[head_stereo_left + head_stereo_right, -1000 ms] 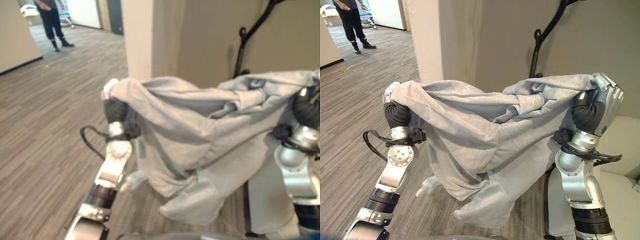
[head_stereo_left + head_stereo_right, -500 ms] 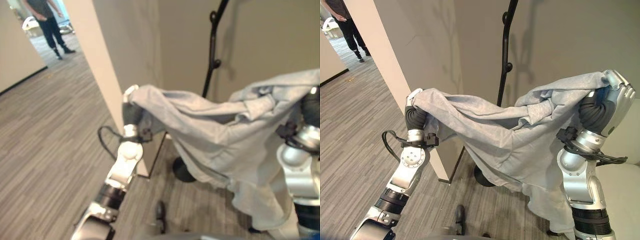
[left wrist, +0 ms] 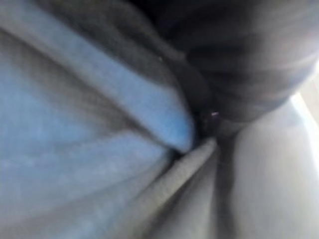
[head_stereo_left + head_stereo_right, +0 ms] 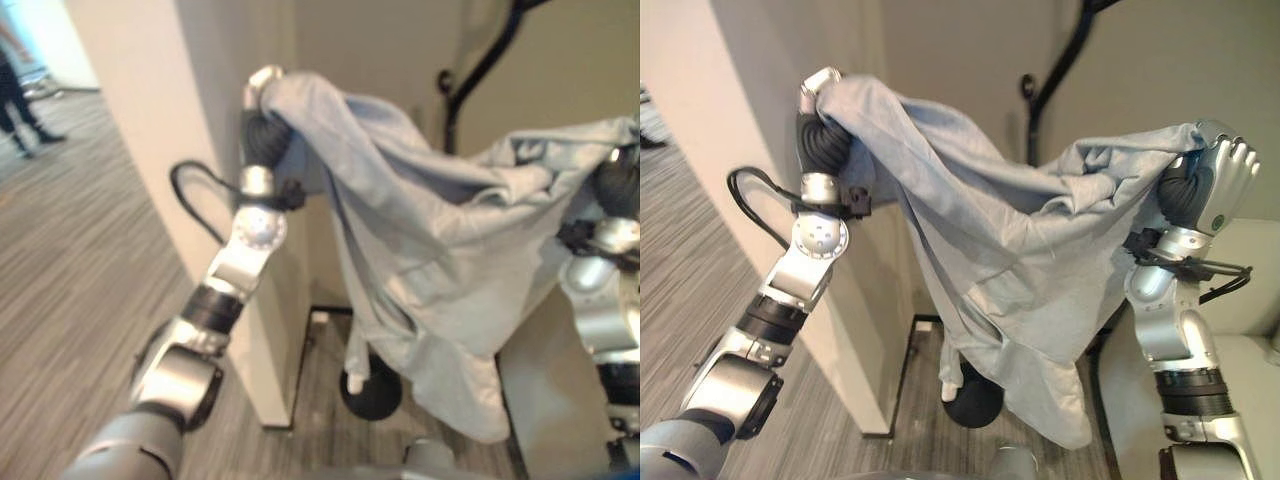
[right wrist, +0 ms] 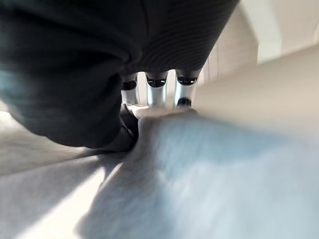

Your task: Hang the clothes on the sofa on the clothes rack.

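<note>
Clothes here come down to one pale grey garment (image 4: 1010, 270), stretched in the air between the robot's two raised hands and sagging in the middle, with a long fold hanging down toward the floor. The left hand (image 4: 820, 85) is up high, close to the corner of a cream wall (image 4: 740, 180), and one end of the cloth is draped right over it; its fingers are buried under the fabric, so I cannot tell how they are set. The left wrist view is mostly folds of cloth against the dark cover and settles nothing. The right hand (image 4: 1220, 180) is lower and off to the other side, with its fingers curled over the other end of the garment, which bunches up against its palm. In the right wrist view the silver fingers (image 5: 157, 92) seem to press down into the cloth.

Behind the garment stands a black clothes rack (image 4: 1050, 85), its curved arm and a knob showing above the sagging middle, and its round base (image 4: 975, 405) showing on the floor below the hanging fold. The cloth is not on the rack.
</note>
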